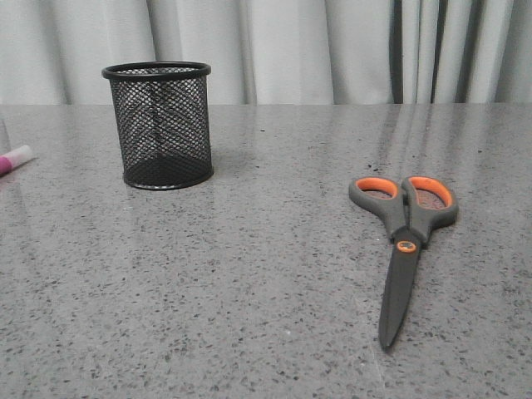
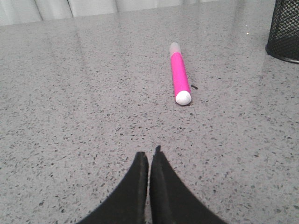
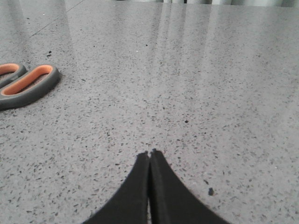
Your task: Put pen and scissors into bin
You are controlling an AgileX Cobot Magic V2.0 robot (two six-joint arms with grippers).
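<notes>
Looking over the bench (image 1: 266, 332) from the front camera, I see nothing in the bin (image 1: 160, 125) yet, so both pickups are ahead of me and both carry risk. The pen (image 2: 180, 74) lies flat on the bench at the far left edge of the front view, roughly at the bin's nine o'clock and well apart from it; being round and slim, I judge it could roll or skate away if one jaw touches it before the other. The scissors (image 1: 405, 241) lie flat at about four o'clock from the bin, handles pointing away from me and blades toward me; they sit so low on the stone that I expect the jaws could scrape the bench or slip off the handle loops. The bin itself looks light, and I think a tall pen or long blades striking its rim on the way in could tip it over. The left gripper (image 2: 149, 154) has its jaws pressed together, holding nothing and hovering short of the pen, which lies at about one o'clock from the tips in its own camera. The right gripper (image 3: 150, 153) likewise has its jaws together and empty, with the scissor handles off at roughly ten o'clock in its camera.
</notes>
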